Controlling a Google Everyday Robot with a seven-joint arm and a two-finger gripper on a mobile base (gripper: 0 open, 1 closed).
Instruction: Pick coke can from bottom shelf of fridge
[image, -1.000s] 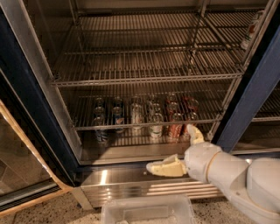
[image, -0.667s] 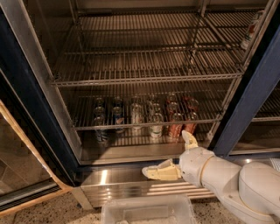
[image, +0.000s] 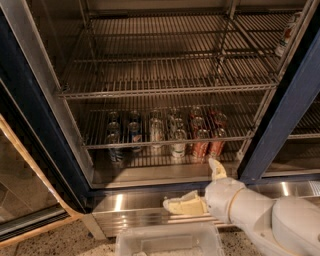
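The fridge (image: 35, 115) stands open, with a dark blue frame and grey wire racks. Several red coke cans (image: 200, 145) stand at the right end of a row of cans on the bottom shelf (image: 150, 174), seen partly through the lowest wire rack. My gripper (image: 189, 182) is open and empty. It hovers in front of the fridge's steel sill, just below and in front of the red cans. One finger (image: 182, 205) points left and the other finger (image: 218, 170) points up towards the cans. It touches no can.
Blue cans (image: 115, 150) stand at the left of the row, and a white-and-green can (image: 178, 146) stands beside the red ones. A clear plastic bin (image: 170, 242) sits below the gripper. The blue frame post (image: 285, 120) stands close on the right and the glass door (image: 20, 195) on the left.
My gripper has sunk a little and shifted slightly left in front of the sill. Its fingers stay spread. The cans have not moved.
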